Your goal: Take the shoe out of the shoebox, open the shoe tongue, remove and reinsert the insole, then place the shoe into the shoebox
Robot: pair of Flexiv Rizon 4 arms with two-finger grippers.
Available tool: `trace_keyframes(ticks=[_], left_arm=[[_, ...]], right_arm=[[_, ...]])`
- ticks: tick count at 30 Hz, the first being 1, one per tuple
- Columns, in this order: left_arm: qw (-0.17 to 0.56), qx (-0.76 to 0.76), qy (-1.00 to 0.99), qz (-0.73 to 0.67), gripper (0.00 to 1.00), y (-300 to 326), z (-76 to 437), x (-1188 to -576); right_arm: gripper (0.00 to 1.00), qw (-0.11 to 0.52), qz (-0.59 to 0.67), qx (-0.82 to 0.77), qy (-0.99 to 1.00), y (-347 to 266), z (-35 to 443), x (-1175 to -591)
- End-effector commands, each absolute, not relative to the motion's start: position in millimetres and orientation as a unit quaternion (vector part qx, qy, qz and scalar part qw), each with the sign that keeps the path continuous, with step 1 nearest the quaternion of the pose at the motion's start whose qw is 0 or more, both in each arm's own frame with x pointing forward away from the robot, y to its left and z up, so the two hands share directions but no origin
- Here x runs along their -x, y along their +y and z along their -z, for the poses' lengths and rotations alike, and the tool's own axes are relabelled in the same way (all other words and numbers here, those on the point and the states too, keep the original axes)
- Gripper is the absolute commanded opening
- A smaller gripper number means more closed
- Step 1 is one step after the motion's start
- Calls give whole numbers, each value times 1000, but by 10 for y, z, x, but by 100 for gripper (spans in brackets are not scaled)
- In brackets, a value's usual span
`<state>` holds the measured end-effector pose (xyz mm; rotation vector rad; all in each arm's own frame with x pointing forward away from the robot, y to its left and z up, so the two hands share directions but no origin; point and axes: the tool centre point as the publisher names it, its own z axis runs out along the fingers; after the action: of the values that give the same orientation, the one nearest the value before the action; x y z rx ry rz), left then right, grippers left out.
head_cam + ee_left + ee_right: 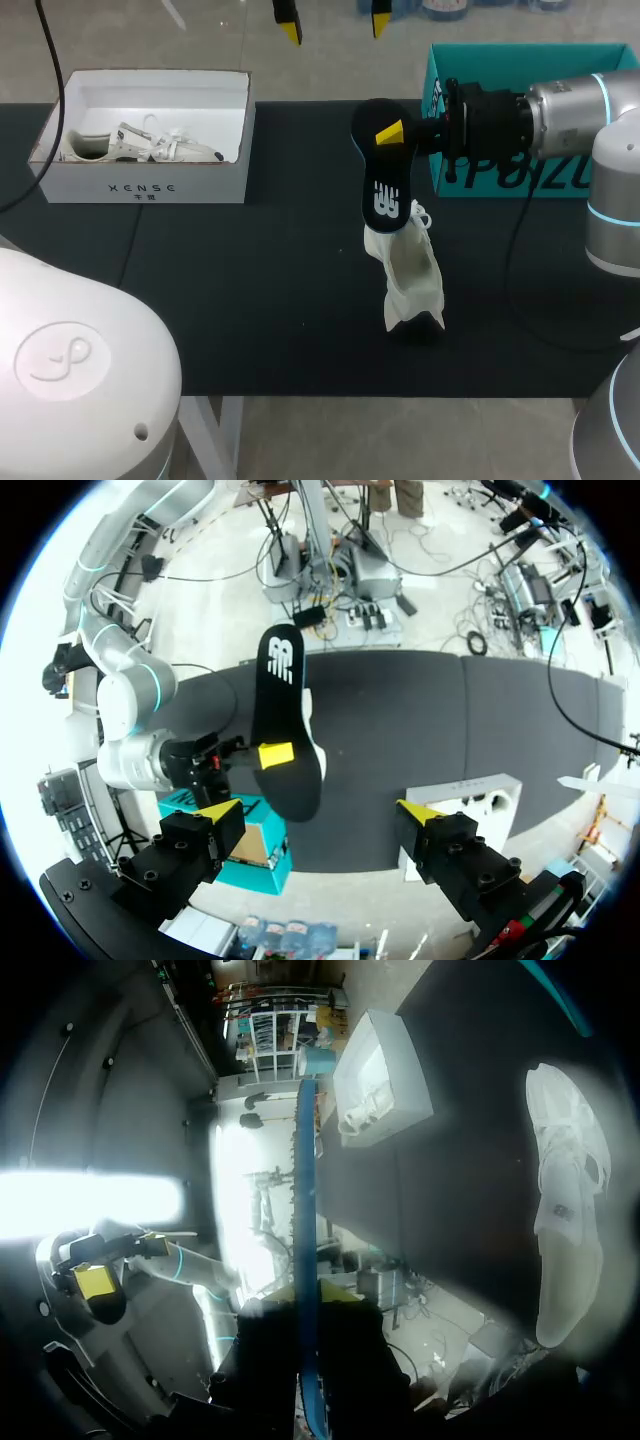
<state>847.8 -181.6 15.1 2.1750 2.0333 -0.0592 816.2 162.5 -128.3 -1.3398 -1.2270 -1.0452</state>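
At the table's point(250, 300) left a white shoebox point(145, 185) is seen, apparently with a pale shoe point(140, 145) inside; the left gripper point(335, 25) is held wide open above the far edge. The black insole point(383, 195) is clamped by the right gripper point(400, 132) over the white shoe point(412, 280), near the teal shoebox point(500, 60).

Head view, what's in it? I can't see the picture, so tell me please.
The right gripper holds a flat black insole with a white logo over a white fabric shoe lying on the black table. At the left stands an open white cardboard shoebox with another white shoe inside; a teal box sits behind the right arm.
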Motion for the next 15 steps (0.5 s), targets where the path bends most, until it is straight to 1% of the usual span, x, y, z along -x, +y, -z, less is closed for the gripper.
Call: trace_keyframes(ticks=[1,7,15], left_arm=[[85,-728,680,18,100,-1797,-135,-8463],[85,-728,680,18,100,-1797,-135,-8463],[85,-728,680,18,100,-1797,-135,-8463]], right_arm=[[0,498,435,555,-505,1613,1283,-8170],[0,487,445,572,-487,1429,1332,-8120],[0,489,437,573,-491,1496,1324,-8059]])
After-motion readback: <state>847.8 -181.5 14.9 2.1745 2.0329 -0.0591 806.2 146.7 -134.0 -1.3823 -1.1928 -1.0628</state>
